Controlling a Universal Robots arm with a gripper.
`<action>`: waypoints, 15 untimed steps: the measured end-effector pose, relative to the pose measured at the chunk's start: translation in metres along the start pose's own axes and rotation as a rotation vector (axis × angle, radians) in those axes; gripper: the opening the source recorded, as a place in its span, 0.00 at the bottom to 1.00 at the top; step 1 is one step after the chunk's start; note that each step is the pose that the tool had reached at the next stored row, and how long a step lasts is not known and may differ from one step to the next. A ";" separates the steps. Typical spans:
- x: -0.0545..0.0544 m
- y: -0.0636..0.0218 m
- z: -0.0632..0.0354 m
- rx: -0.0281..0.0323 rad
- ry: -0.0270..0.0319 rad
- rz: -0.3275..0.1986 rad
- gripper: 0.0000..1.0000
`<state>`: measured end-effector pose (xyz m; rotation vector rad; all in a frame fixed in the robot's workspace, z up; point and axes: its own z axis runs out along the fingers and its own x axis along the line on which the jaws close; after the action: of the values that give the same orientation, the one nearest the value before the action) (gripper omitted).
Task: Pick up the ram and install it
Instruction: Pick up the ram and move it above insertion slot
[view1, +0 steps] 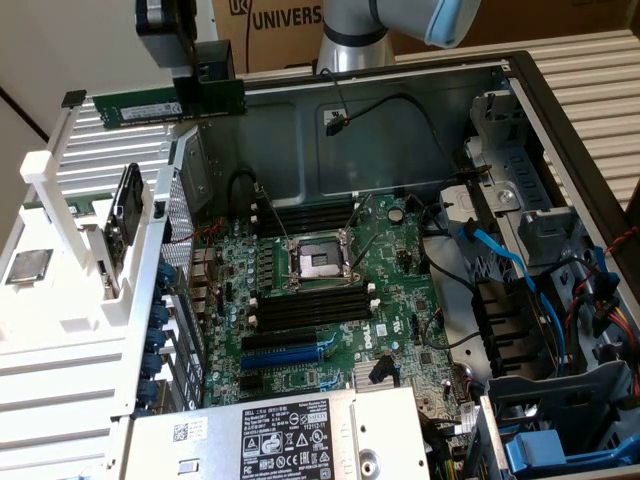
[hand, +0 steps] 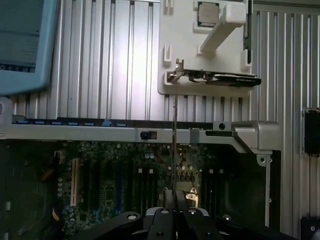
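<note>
far to the exterior view's left of the cpu socket (view1: 318, 262) sits the white parts rack (view1: 70, 350). up and left of the socket, above the case wall (view1: 188, 190), the jaws are clamped on the ram (view1: 140, 106), which hangs level in the air. we judge the pick done and the carry in hand. seating calls for the stick to line up along one of the black memory slots (view1: 310, 305) flanking the socket. we see open room above the board. right of the socket, blue cables (view1: 505, 255) and the drive cage (view1: 540, 230) crowd in.
</note>
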<state>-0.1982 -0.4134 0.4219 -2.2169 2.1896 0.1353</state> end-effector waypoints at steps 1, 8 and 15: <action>0.000 -0.0044 -0.0002 -0.0001 0.0000 0.000 0.13; 0.000 -0.0362 -0.0016 0.0000 -0.0001 0.000 0.13; 0.001 -0.0681 -0.0010 0.0000 -0.0001 0.000 0.13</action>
<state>-0.1300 -0.4134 0.4198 -2.2168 2.1895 0.1354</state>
